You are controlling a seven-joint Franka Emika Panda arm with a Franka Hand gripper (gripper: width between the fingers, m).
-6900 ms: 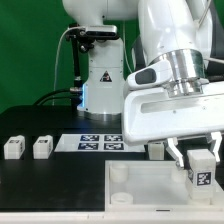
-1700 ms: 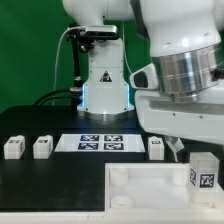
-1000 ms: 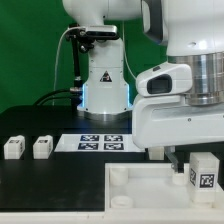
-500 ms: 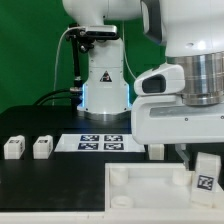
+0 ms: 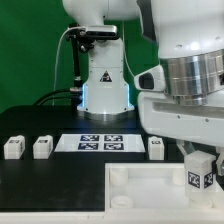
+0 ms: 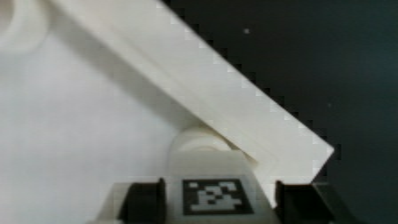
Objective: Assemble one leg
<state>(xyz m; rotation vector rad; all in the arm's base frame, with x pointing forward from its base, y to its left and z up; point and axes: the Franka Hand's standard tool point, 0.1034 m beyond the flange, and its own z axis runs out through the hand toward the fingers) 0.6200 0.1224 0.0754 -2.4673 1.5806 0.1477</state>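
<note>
My gripper is shut on a leg, a small white block whose black-and-white tag faces the camera. It holds the leg upright over the corner of the large flat white panel on the exterior view's right. In the wrist view the leg sits between the two dark fingers, right above a round corner socket of the panel. I cannot tell whether the leg is seated in the socket.
Three more legs lie on the black table: two at the exterior view's left and one behind the panel. The marker board lies in front of the robot base.
The gripper, with the leg in it, has turned at the wrist and shifted a little toward the exterior view's right. The other legs and the panel have not moved.
</note>
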